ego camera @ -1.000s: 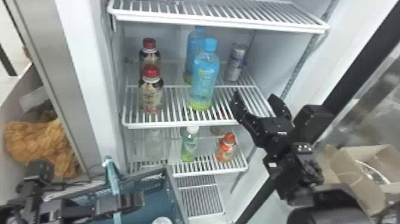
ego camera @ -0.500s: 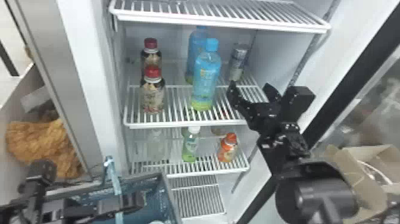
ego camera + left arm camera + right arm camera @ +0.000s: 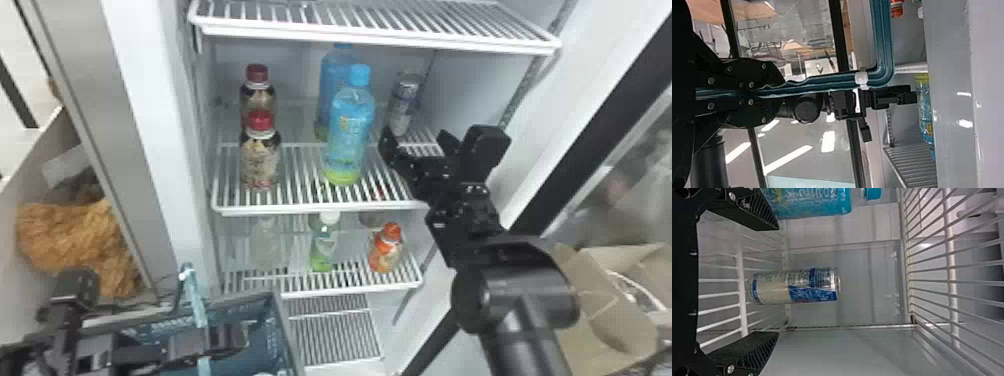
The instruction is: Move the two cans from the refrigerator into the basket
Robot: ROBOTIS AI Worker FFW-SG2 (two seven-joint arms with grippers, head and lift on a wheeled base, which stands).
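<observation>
Left: left gripper [image 3: 774, 93] clamped on basket handle [image 3: 820, 81]; slack pinch could let basket [image 3: 286, 330] tip. Centre: blue bottle [image 3: 350, 130] near can [image 3: 404, 102]; right gripper [image 3: 415, 137], fingers wide, could knock bottle over if near finger enters off line. Can upright; lopsided squeeze could topple it. Surface: white wire shelf [image 3: 320, 210], gaps may catch can's base. Room: shaggy orange-brown heap [image 3: 75, 240] left, refrigerator middle, open cardboard box [image 3: 625, 325] right.
</observation>
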